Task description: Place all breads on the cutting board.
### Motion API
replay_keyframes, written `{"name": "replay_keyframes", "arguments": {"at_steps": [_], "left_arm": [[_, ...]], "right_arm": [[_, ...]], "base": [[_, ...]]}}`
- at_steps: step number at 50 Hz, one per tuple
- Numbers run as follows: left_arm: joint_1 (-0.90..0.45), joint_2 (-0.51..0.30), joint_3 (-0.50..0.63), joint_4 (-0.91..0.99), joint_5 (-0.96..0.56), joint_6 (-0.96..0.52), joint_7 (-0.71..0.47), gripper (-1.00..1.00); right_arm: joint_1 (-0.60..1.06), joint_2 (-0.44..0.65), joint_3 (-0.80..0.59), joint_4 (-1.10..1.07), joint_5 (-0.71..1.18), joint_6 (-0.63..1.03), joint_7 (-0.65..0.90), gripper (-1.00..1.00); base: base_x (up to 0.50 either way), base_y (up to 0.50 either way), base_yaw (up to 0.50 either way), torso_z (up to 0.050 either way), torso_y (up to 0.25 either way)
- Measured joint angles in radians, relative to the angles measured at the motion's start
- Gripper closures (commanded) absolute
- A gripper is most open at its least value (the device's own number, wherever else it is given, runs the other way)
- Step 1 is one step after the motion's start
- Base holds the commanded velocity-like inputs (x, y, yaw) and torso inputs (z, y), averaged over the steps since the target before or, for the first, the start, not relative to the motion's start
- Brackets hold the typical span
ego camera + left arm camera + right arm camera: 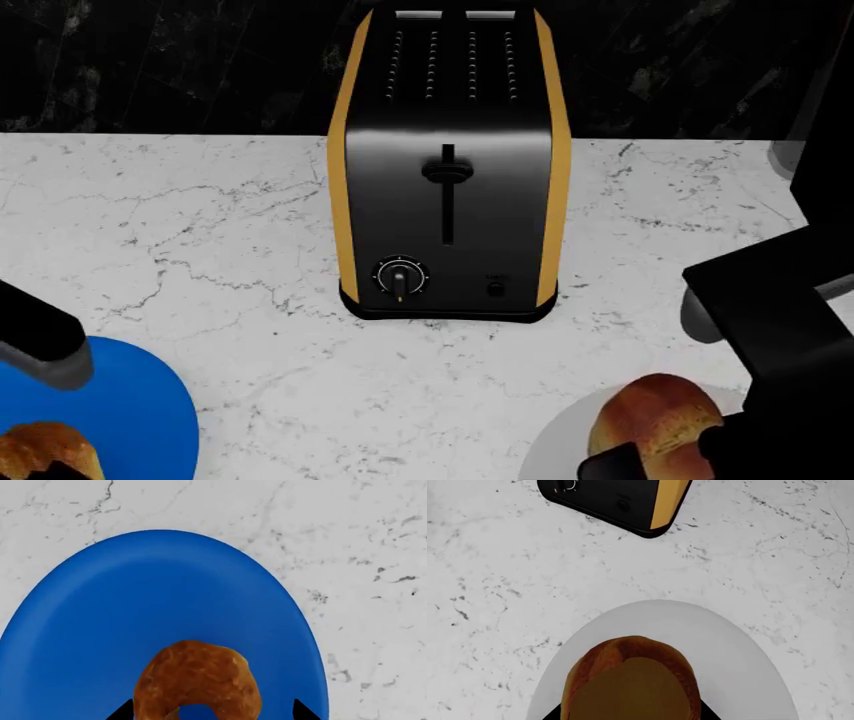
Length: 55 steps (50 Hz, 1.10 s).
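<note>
One bread (197, 677), golden-brown with a hollow in its near edge, lies on the round blue plate (160, 595). My left gripper (213, 712) is open around it: one fingertip touches its side and the other stands apart. This bread (47, 450) also shows at the head view's lower left. The second bread (630, 680) sits over the round white plate (734, 650). My right gripper (630, 715) has both fingertips pressed against its sides. It also shows in the head view (657, 418). The cutting board is out of view.
A black toaster (447, 170) with orange sides stands at the back middle of the white marble counter (200, 230), against a dark wall. The blue plate (134, 400) is at the front left and the white plate (561, 450) at the front right. My right arm (787, 330) covers the right edge.
</note>
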Motion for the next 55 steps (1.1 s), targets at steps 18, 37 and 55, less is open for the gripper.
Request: {"name": "replay_keyframes", "arguments": {"at_steps": [18,37,55], "left_arm": [[0.032,-0.01,-0.014,0.004,0.08,-0.002,0.039,1.0],[-0.101,-0.036,0.016,0.05,-0.03,0.033,0.009,1.0],[-0.238,-0.079,-0.073,0.168,-0.081,0.161,-0.018,1.0]], "right_arm": [[-0.01,0.008,-0.011,-0.023,0.005,-0.019,-0.004,1.0],[0.036,0.024,0.002,-0.041,0.029,-0.041,0.0,1.0],[0.059,0.033,0.101,-0.09,-0.016,-0.125,-0.028,1.0]], "base": [[0.0,0.0,0.0,0.0,0.0],[0.0,0.0,0.0,0.0,0.0],[0.0,0.0,0.0,0.0,0.0]]}}
